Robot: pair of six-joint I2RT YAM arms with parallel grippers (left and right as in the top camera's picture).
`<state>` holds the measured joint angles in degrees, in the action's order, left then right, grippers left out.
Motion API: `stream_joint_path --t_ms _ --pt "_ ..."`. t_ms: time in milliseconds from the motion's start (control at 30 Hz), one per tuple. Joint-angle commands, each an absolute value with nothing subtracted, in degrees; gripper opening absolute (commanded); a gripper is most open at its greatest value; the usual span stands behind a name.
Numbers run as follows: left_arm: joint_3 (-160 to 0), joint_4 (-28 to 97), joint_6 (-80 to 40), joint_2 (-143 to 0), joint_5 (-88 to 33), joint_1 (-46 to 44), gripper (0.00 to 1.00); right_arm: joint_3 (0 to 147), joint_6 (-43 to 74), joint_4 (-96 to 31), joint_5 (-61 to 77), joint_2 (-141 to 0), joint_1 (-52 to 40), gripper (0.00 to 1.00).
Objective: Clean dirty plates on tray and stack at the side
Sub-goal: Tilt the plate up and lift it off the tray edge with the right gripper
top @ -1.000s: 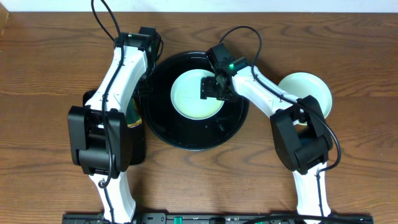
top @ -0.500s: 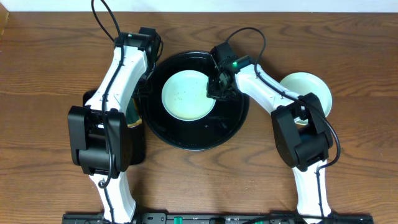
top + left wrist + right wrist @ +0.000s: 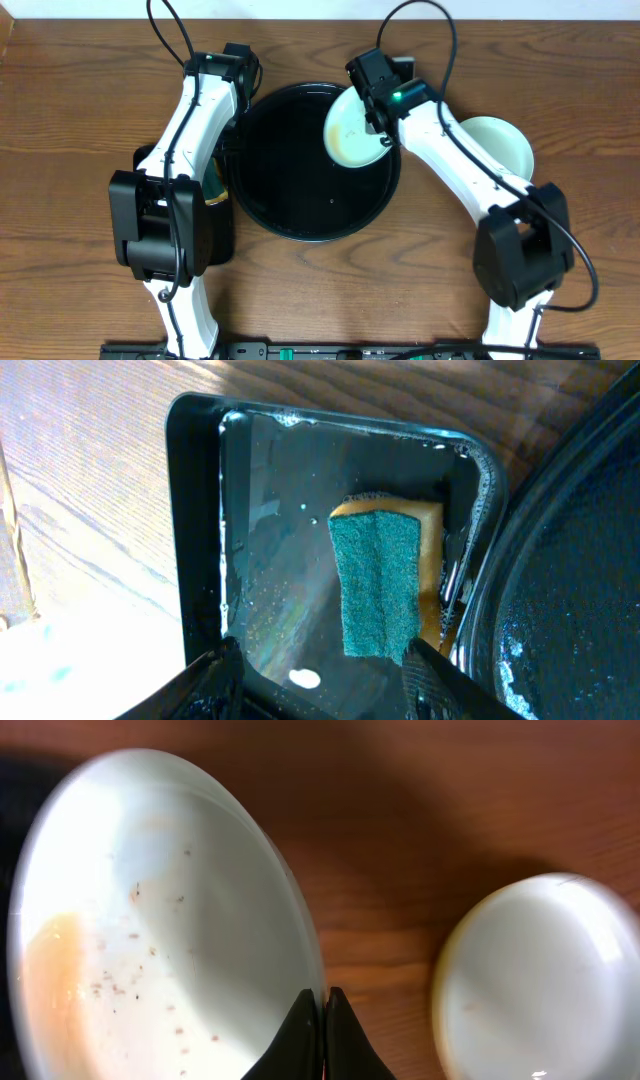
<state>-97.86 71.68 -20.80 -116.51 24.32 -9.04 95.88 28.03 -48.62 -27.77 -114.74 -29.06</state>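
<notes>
A pale plate (image 3: 350, 132) with brown specks hangs tilted over the upper right rim of the round black tray (image 3: 300, 190). My right gripper (image 3: 382, 134) is shut on the plate's right rim. In the right wrist view the jaws (image 3: 323, 1012) pinch the edge of that plate (image 3: 150, 920), which still carries an orange-brown smear. A second pale plate (image 3: 500, 146) lies on the wood to the right of the tray, also seen as the second plate (image 3: 540, 980) in the right wrist view. My left gripper (image 3: 322, 685) is open above the sponge tray, holding nothing.
A rectangular black tray (image 3: 195, 510), wet inside, holds a teal-and-yellow sponge (image 3: 380, 585) against its right wall, next to the round tray's rim (image 3: 560, 610). My left arm (image 3: 200, 110) lies along the round tray's left side.
The right gripper closed on the plate's rim, then lifted the plate off the tray's middle and carried it up and right, tilted. The left arm stayed put.
</notes>
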Motion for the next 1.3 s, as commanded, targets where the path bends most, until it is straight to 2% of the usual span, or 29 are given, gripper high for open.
stream_joint_path --t_ms 0,533,867,1267 --pt "-97.7 71.6 -20.7 -115.9 24.4 -8.8 0.55 96.0 25.3 -48.5 -34.5 -113.8 -30.5 0.02" --pt "-97.7 70.6 -20.7 -115.9 24.4 -8.8 0.55 98.2 18.9 -47.4 -48.9 -113.8 -37.1 0.01" --pt "-97.7 70.7 -20.7 -115.9 24.4 -8.8 0.56 98.5 18.1 -47.4 -53.5 -113.8 -38.0 0.01" --pt "-97.7 70.6 -20.7 -115.9 24.4 -8.8 0.56 98.5 11.4 -45.7 -64.6 -113.8 -38.4 0.01"
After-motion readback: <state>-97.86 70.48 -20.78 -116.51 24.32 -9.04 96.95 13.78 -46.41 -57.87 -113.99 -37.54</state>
